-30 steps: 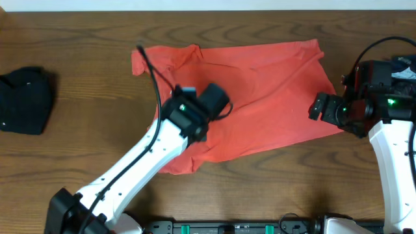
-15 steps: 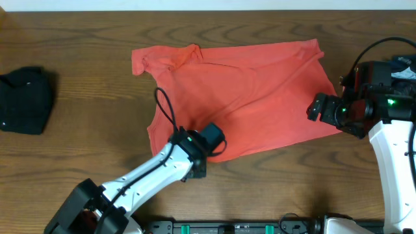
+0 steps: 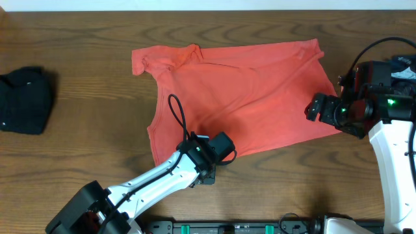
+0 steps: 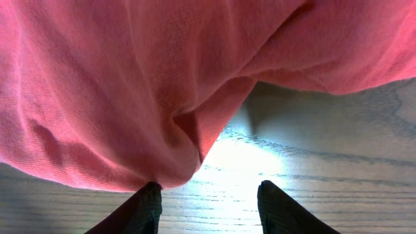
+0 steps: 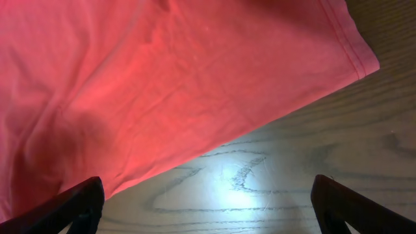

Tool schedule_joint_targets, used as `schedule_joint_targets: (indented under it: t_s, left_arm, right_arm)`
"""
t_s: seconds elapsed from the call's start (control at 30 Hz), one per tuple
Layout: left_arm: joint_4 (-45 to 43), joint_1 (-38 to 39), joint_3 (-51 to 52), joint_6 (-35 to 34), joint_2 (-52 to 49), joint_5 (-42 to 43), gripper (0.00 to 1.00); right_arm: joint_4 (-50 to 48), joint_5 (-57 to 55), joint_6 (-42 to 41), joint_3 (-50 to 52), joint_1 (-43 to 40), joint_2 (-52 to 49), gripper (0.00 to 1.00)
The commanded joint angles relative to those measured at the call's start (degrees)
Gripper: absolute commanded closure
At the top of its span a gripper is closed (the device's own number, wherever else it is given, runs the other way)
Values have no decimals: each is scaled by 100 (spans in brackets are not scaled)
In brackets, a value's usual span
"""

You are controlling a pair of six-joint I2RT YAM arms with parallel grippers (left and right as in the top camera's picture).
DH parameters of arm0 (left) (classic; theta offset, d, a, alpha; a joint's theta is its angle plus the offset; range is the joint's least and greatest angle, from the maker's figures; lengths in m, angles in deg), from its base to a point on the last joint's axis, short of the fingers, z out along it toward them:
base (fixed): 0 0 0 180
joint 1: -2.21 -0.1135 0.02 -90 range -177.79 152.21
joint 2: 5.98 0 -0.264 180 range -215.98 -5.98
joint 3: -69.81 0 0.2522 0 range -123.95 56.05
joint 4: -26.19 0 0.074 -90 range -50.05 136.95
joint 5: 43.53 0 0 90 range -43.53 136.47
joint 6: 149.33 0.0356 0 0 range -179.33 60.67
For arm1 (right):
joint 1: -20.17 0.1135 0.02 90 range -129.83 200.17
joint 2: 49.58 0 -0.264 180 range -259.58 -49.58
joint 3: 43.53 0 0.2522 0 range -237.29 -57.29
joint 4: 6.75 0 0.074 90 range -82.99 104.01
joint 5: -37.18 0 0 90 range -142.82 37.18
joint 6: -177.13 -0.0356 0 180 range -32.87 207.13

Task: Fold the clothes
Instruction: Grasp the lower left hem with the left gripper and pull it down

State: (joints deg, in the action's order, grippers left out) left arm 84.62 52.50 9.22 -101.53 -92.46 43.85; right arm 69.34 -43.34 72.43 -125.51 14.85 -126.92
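T-shirt [image 3: 247,91]: coral-red, short-sleeved, spread mostly flat in the middle of the wooden tabletop [image 3: 84,156], with soft creases running through it.
Sleeve [image 3: 144,62]: sticks out at the far left corner, rumpled.
Near edge: runs at a slant, lower on the left and rising toward the right.
Hem corner [image 5: 361,62]: stitched and rounded, lying flat on the wood in front of the right hand.
Other clothes: a black bundle [image 3: 25,101] sits well apart at the left edge. A scrap of navy patterned garment [image 3: 404,65] shows behind the right arm at the right edge.
Left hand [image 4: 211,201]: low at the shirt's near edge, released. Its fingers [image 4: 140,208] stand apart with bare wood between them. A drooping fold of the red cloth ends just at the tip of the left one, and whether they touch I cannot tell.
Right hand [image 5: 208,192]: spread wide and gripping nothing, just off the shirt's near right edge, with wood showing between the fingers.
Change, left hand: a second ago it was over the middle of the shirt. It has since drawn back toward the robot to the near edge, and its fingers have parted further.
Change, shirt: the near left part, which reached closer to the robot and was bunched, now lies smoother and shorter.
Change, right hand: same place and same spread as before.
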Motion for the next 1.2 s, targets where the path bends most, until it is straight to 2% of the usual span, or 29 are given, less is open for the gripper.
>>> schedule_joint_targets:
  t_s: [0.0,0.23,0.3,0.4,0.43,0.5,0.6,0.83,1.03,1.17]
  left_arm:
    - [-15,9,52,-83,20,-376,48]
    - [-118,-195,87,-144,0,-752,47]
    - [-125,-293,129,-144,0,-750,56]
    - [-131,-343,254,-144,0,-730,78]
    - [-133,-345,302,-149,0,-728,81]
    - [-131,-345,398,-162,0,-702,81]
    - [-101,-345,417,-160,2,-686,94]
    - [542,-345,-15,-138,264,-688,94]
    - [1285,-345,-787,-72,1178,-866,94]
    - [1432,-352,-1080,142,1646,-855,94]
  right_arm:
    - [7,157,173,22,9,105,1]
    - [-4,258,219,22,9,105,1]
    - [-9,258,221,22,9,105,1]
    - [-22,262,258,22,9,105,1]
    - [-28,262,258,22,9,105,1]
    - [-42,264,258,22,9,105,1]
    - [-63,284,258,22,9,105,1]
    - [-101,282,256,22,9,105,1]
    - [-138,282,256,22,9,105,1]
    - [-116,282,258,22,9,105,1]
